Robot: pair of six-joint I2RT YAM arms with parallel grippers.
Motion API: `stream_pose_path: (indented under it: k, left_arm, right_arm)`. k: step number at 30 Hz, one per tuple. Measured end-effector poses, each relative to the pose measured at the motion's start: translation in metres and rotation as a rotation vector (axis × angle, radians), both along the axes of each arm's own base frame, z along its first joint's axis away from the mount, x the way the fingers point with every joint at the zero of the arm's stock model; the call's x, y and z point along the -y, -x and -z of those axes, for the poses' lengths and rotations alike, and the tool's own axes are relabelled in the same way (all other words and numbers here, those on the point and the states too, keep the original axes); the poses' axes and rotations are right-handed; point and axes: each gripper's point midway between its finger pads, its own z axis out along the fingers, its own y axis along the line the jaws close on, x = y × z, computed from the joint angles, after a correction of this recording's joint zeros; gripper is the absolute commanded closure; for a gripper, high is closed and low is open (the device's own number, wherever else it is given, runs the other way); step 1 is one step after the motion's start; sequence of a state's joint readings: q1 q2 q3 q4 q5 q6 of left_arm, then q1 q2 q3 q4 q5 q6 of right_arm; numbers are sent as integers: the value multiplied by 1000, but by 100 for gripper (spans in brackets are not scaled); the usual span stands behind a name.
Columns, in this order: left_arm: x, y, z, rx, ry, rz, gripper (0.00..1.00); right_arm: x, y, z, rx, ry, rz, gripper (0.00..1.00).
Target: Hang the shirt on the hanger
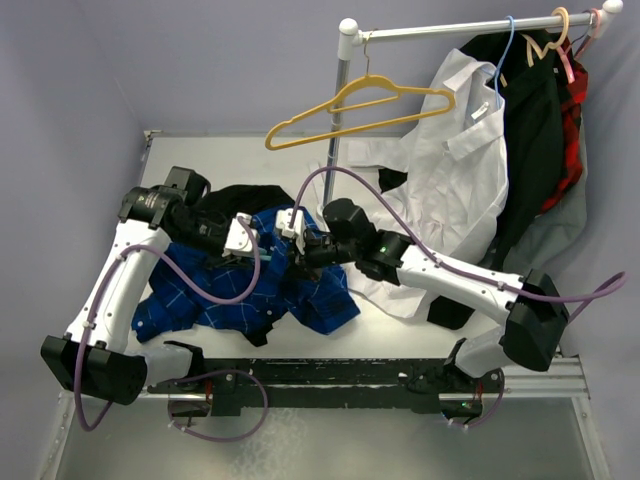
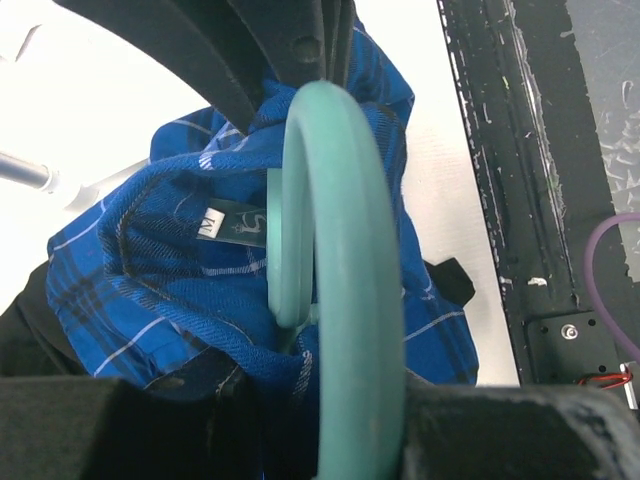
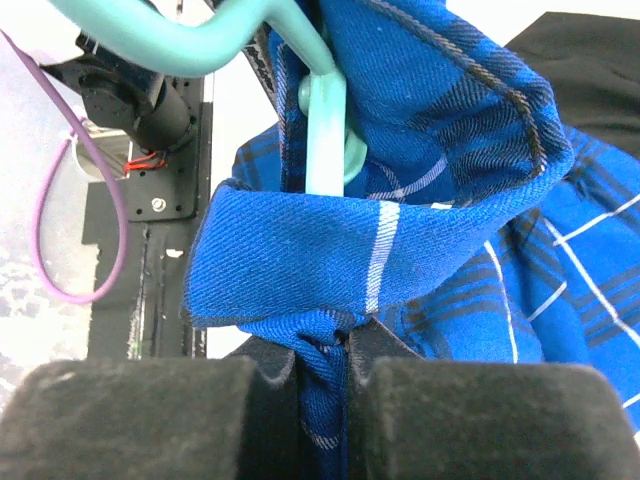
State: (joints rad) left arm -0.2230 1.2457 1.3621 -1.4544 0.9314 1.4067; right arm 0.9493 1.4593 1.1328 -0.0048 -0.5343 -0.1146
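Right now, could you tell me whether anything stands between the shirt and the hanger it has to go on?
Nothing visible does. The hanger already runs into the shirt at the collar, touching the fabric. The right gripper pinches a fold of cloth, and the left gripper grips the hanger's hook.

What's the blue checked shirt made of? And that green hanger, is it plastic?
The shirt looks like soft woven cloth, probably cotton: fine diagonal threads show up close, and it folds and bunches easily. The hanger looks like smooth plastic: one even teal colour, a slightly dull shine and rounded moulded edges.
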Motion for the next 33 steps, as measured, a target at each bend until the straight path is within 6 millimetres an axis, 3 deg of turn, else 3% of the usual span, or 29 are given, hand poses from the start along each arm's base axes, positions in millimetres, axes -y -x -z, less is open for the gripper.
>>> stream_pose_path:
  k: [3,4,6,7,13,20,22,29,33]
  left_arm:
    - [0,-1,-1,8,1,0,99]
    - [0,0,-1,8,1,0,76]
    - [1,0,-1,3,4,-1,5]
    - [3,1,-2,-1,8,-4,0]
    - [6,-16,-27,62,69,-134,0]
    - [-9,-28,-57,230,100,-258,0]
    - [-24,-38,-50,251,77,-306,0]
    - [-91,-71,14,165,-64,-459,0]
    - [-113,-85,37,96,-95,-505,0]
  right_arm:
    - [0,-1,2,-3,-1,12,100]
    - [1,-1,2,-2,-9,17,100]
    - [2,2,2,-5,-34,26,100]
    - [4,4,2,-9,-48,33,100]
    - [42,25,31,-116,-19,134,100]
    - [61,20,32,-135,-37,265,100]
    - [69,18,29,-126,-49,306,100]
    - [90,24,4,-89,-102,350,100]
    - [95,27,8,-99,-79,351,100]
